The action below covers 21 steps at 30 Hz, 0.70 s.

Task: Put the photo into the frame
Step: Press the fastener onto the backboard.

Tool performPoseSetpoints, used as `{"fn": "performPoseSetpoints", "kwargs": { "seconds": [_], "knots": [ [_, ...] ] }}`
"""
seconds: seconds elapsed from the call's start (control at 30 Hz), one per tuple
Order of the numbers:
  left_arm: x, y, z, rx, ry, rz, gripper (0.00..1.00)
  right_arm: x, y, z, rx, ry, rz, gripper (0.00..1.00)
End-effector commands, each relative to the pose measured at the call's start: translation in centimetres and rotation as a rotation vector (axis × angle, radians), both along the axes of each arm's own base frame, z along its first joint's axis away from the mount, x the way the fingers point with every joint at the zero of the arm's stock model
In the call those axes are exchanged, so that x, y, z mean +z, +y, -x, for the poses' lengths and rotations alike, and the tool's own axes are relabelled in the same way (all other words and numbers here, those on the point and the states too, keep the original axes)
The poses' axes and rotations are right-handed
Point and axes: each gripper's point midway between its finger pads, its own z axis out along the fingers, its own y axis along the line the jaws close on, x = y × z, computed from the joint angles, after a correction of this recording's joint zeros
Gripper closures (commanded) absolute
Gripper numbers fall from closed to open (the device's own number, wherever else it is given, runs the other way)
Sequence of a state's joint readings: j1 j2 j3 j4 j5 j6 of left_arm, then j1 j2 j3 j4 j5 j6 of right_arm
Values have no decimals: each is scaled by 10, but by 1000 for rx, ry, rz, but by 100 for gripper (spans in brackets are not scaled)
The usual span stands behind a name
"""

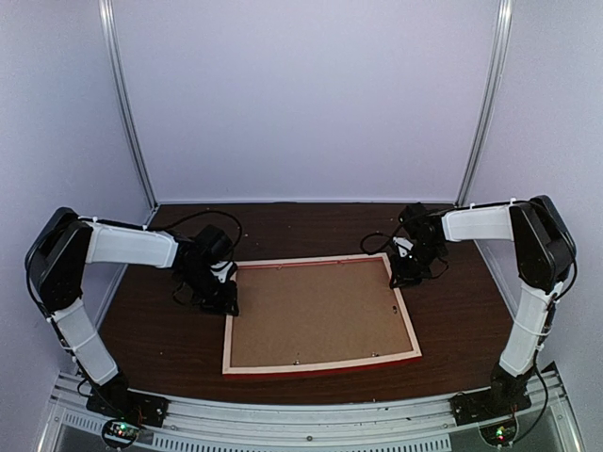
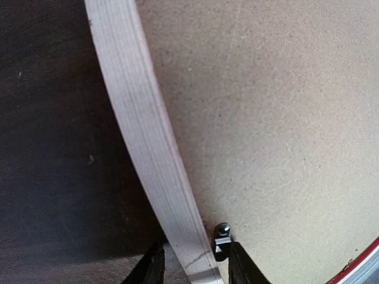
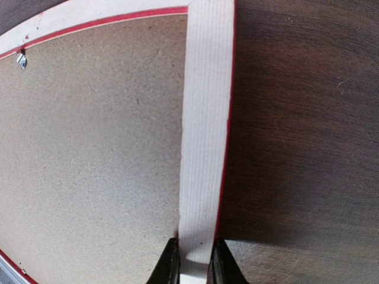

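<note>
On the bench, the frame is found lying flat and face down, slightly askew, with its pale wood back turned upward. Red is seen along its outer edges and in a thin line along parts of the inner edge. A plain brown backing board is seated inside the rails and fills the whole opening. Small metal retaining tabs are noted at the inner edge of the rails, resting on the board.

The left arm is reached in over the frame's left rail, near the far left corner. In the left wrist view its jaws are seen astride that rail, one on the bench side and one on the board side, set narrowly. A metal tab sits between the rail and the inner jaw. Whether the rail is actually pinched cannot be told from this view.

The right arm is reached in over the right rail, near the far right corner. In the right wrist view its jaws are seen closed against both sides of that rail, one on the board side and one on the bench side, with no gap visible.

Both rails are observed lying level with the bench surface at the points of contact.
</note>
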<state>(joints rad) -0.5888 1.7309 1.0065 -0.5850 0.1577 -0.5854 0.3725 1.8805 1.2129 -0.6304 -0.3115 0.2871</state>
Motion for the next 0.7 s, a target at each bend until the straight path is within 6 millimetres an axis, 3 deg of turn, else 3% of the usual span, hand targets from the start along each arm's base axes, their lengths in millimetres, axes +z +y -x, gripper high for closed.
{"fn": "performPoseSetpoints", "kwargs": {
  "seconds": [0.0, 0.13, 0.33, 0.67],
  "knots": [
    [-3, 3, -10, 31, -18, -13, 63, -35, -8, 21, 32, 101, 51, 92],
    [0, 5, -9, 44, -24, -11, 62, -36, -8, 21, 33, 102, 51, 92],
    [12, -4, -12, 42, -39, 45, 50, -38, -8, 21, 35, 105, 50, 91],
    [17, -1, -9, 50, -39, 55, 50, -37, -9, 23, 35, 103, 51, 92]
  ]
}}
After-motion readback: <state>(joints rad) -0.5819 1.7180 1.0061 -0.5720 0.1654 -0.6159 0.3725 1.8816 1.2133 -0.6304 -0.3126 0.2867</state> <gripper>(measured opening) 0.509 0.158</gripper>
